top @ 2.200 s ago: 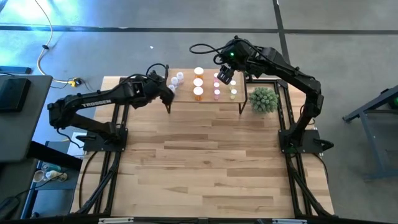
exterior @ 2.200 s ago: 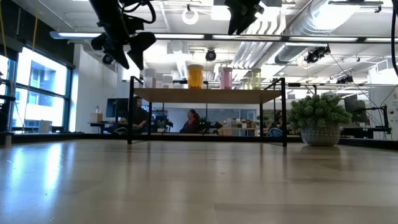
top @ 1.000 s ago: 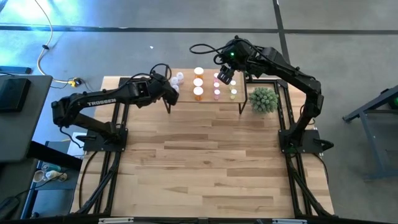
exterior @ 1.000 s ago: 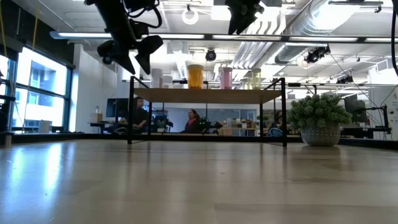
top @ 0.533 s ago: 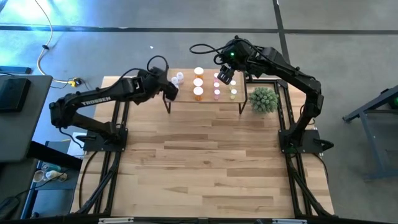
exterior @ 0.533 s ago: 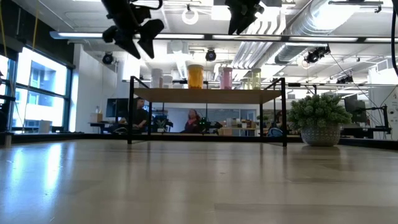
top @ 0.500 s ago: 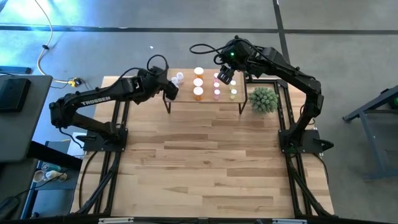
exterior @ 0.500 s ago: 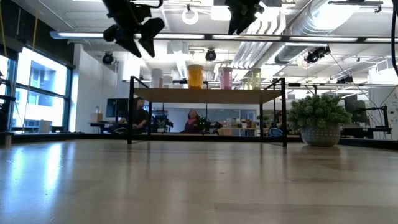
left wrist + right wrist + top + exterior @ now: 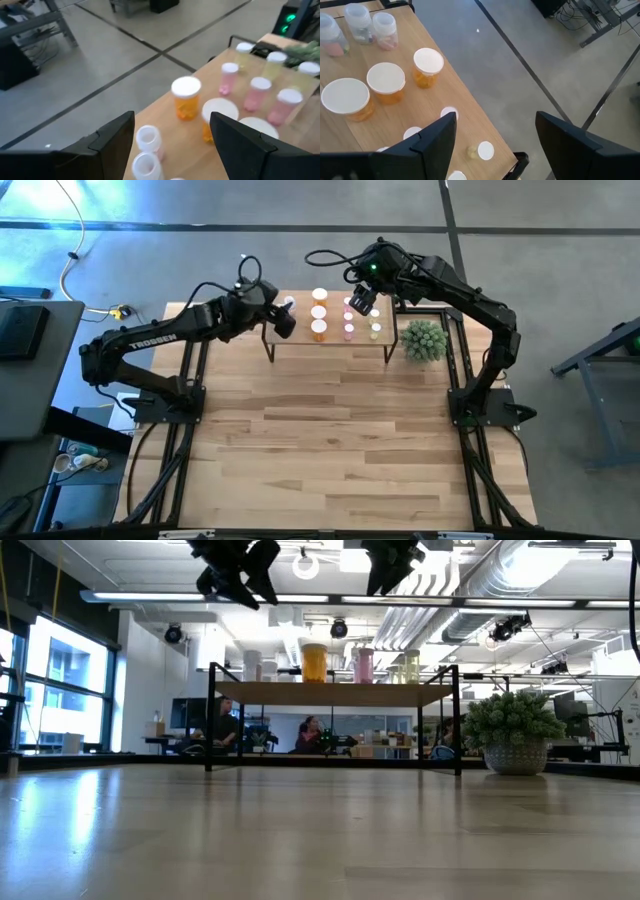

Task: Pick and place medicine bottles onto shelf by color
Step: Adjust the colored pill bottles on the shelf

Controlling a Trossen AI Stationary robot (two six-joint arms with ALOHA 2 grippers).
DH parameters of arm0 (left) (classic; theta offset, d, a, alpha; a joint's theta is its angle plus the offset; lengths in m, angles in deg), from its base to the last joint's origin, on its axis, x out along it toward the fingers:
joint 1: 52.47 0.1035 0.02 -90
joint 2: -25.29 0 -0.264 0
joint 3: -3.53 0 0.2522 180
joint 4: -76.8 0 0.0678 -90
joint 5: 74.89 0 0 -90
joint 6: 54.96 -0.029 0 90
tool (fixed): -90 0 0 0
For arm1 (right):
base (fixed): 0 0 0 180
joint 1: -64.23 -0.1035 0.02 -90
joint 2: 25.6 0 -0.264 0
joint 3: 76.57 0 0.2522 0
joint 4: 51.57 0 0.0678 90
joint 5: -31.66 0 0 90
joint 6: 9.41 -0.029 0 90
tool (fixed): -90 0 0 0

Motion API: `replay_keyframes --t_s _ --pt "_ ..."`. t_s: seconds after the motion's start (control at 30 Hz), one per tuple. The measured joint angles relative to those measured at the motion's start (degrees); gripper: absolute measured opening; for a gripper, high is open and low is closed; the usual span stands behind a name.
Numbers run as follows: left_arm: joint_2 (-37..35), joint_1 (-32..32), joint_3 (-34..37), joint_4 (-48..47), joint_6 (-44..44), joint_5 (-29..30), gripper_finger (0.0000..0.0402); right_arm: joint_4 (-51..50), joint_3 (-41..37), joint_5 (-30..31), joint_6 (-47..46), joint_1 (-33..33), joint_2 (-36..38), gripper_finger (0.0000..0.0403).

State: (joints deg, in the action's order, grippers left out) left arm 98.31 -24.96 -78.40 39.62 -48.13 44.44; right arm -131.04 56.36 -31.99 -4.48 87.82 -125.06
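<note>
The shelf (image 9: 335,340) stands at the table's far edge on thin black legs. The medicine bottles stand upright on it in rows: clear ones (image 9: 289,304) at its left end, then orange (image 9: 319,313), pink (image 9: 348,320) and yellow-green (image 9: 375,323). My left gripper (image 9: 283,322) hangs open above the shelf's left end, with nothing between its fingers (image 9: 112,140); its wrist view looks down on the clear bottles (image 9: 148,139) and an orange one (image 9: 186,97). My right gripper (image 9: 362,302) hangs open and empty above the pink row.
A potted spiky green plant (image 9: 423,340) stands on the table just right of the shelf. The broad wooden tabletop (image 9: 330,440) stretches toward the near edge. Beyond the table, people sit in the room (image 9: 310,735).
My left gripper has risen and drifted toward the table's right, from beside the shelf's left end to above it. It has rolled at the wrist and tipped toward level. It has stayed open.
</note>
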Motion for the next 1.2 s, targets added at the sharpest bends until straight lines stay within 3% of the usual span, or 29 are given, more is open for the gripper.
replay_keyframes --t_s 0.23,0.83,1.0,1.2 --pt "0.00 0.00 0.00 1.20 0.45 -3.31 0.0228 -1.52 0.00 0.02 -0.27 -0.01 0.00 0.0263" --pt "0.04 0.00 0.00 5.49 -2.54 -3.55 0.0009 -1.85 0.02 1.90 -1.12 -0.02 7.81 0.0264" --pt "0.04 0.15 -0.41 6.32 -0.48 -3.55 0.0005 -2.74 0.02 1.88 -1.62 0.03 8.70 0.0264" --pt "0.88 1.78 -6.43 -1.62 4.18 -3.82 0.0001 -5.70 0.02 1.86 -1.55 0.03 8.38 0.0263"
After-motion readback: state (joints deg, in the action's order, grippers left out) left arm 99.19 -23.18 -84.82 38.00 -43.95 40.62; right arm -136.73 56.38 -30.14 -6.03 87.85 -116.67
